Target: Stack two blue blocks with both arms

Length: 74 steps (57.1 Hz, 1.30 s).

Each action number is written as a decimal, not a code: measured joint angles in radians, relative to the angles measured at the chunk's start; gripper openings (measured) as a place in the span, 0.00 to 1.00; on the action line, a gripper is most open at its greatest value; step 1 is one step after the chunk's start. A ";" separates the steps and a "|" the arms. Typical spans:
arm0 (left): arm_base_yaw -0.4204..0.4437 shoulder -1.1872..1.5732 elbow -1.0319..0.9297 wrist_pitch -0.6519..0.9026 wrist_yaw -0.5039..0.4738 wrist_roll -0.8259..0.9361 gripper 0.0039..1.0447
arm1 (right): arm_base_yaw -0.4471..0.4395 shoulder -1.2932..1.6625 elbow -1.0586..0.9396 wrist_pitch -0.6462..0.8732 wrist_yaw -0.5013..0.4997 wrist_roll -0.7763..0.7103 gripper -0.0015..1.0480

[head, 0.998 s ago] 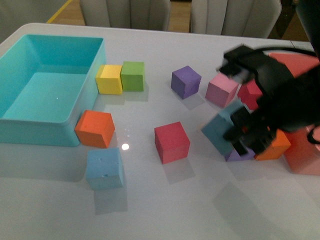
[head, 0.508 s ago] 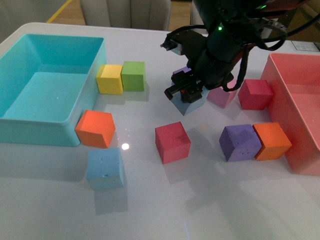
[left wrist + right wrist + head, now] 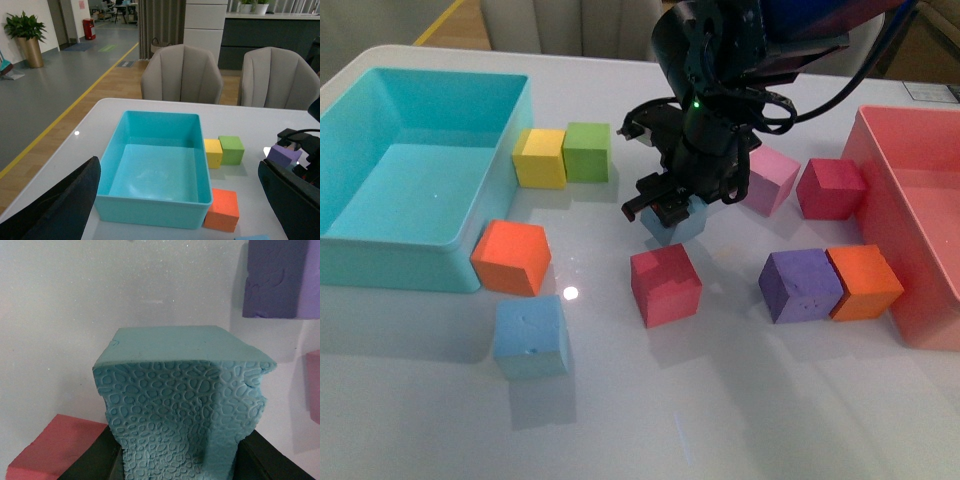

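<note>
1. In the front view, the carried blue block is largely covered by the right pincer.
2. The pink bin is cut off at 3 o'clock there.
3. In the left wrist view, the second blue block is cropped at 6 o'clock; the left pincer is wide open.

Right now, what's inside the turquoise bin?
Nothing shows inside the turquoise bin: its floor looks bare. The near wall hides a thin strip of floor.
</note>
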 joint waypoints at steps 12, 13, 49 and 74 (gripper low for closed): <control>0.000 0.000 0.000 0.000 0.000 0.000 0.92 | -0.001 0.034 0.011 0.003 0.000 0.011 0.38; 0.000 0.000 0.000 0.000 0.000 0.000 0.92 | -0.001 0.034 0.011 0.005 0.000 0.011 0.38; 0.000 0.000 0.000 0.000 0.000 0.000 0.92 | -0.018 -0.085 -0.141 0.156 -0.042 0.019 0.91; 0.000 0.000 0.000 0.000 0.000 0.000 0.92 | -0.100 -0.612 -0.652 0.619 -0.192 0.137 0.91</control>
